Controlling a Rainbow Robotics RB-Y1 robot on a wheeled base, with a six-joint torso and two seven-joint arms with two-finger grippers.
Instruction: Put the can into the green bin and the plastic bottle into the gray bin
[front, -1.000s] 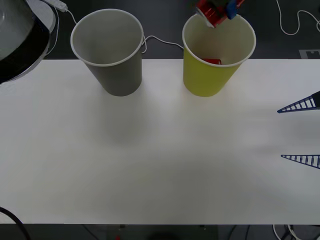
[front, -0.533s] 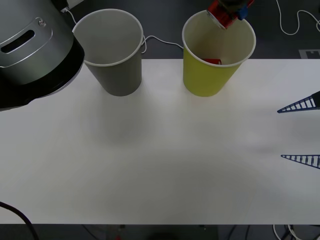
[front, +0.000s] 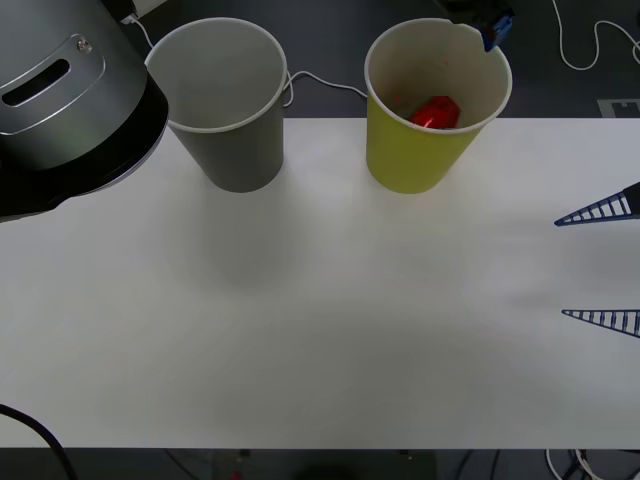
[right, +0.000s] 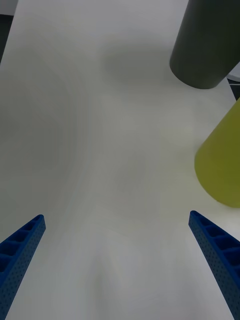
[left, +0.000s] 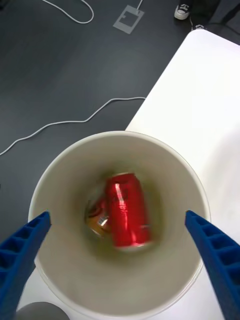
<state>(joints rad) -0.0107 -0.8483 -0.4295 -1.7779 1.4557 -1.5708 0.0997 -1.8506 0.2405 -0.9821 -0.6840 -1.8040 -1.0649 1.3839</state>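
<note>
Dropped can (left: 127, 209) now inside green bin (left: 60, 165), below spread left end effector (left: 117, 260)

**Can released into the green bin**

You see that the can (left: 128, 209) has left the left gripper (left: 117, 260) and now lies inside the green bin (front: 420, 160), on its side over another red item at the bottom. Half a second ago it was held tilted above the far rim. The gripper's fingers (left: 22, 250), then closed on the can, now stand spread over the bin's mouth with nothing between them.
</note>
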